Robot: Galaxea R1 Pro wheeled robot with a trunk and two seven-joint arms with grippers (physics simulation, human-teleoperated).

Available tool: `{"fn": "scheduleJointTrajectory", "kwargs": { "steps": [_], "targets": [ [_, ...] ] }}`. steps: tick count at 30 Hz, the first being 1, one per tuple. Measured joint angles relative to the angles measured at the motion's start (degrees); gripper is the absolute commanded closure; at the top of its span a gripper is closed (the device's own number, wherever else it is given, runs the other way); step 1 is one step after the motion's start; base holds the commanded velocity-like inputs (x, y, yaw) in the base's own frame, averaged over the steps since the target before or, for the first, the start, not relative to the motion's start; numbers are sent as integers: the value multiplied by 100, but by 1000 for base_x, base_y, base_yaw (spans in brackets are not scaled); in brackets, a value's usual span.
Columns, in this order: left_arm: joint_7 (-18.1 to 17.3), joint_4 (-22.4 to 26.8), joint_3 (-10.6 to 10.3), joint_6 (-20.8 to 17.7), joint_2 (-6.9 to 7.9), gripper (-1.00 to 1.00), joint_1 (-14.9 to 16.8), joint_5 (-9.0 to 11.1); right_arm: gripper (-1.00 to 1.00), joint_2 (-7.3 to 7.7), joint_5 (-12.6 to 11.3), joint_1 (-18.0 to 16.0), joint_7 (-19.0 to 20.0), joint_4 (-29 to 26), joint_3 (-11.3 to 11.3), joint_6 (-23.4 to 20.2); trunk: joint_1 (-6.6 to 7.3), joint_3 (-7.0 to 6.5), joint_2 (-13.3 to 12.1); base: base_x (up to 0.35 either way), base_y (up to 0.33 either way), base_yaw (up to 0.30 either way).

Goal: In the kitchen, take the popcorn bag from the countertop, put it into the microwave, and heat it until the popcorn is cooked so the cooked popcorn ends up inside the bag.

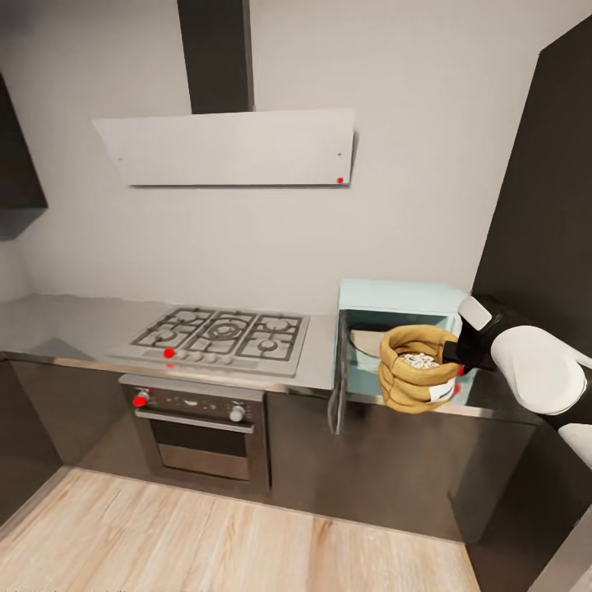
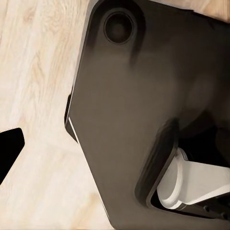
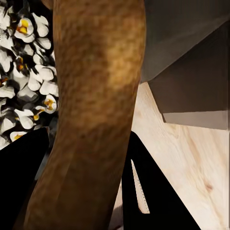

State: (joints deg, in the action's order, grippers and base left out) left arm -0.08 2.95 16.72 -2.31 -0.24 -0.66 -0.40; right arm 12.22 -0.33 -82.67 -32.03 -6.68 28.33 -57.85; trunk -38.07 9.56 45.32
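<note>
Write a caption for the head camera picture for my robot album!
Robot's right gripper holds the popcorn bag, full of popcorn, in front of the open microwave.

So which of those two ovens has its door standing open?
The pale mint-blue microwave on the countertop: its door is swung out. The dark built-in oven under the gas hob is closed. The popcorn bag hangs before the microwave's opening.

The claw (image 3: 86, 182) pinches the popcorn bag (image 3: 96, 96) rim, popcorn (image 3: 28, 72) inside.
</note>
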Motion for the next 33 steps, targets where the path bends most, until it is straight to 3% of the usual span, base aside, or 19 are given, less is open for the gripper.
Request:
{"fn": "scheduleJointTrajectory", "kwargs": {
  "steps": [5, 13, 26, 33],
  "targets": [
    [0, 0, 0, 0, 0, -100, 0, 0, 100, 1, 8, 0, 1, 4, -3, 1, 0, 0, 0, 1, -238, 5],
    [0, 4, 18, 8, 11, -100, -1, 0, 100, 1, 4, 1, 13, 116, -2, 7, 0, 0, 0, 0, -18, 0],
    [0, 4, 30, 8, 17, -100, -1, 0, 100, 0, 1, 10, 68, 647, -17, 52, 0, 0, 0, 24, 80, 0],
    [0, 1, 13, 8, 17, -100, -1, 2, 100, 0, 3, 11, 71, 676, -11, 53, 2, 0, 0, 135, 56, 0]
  ]
}}
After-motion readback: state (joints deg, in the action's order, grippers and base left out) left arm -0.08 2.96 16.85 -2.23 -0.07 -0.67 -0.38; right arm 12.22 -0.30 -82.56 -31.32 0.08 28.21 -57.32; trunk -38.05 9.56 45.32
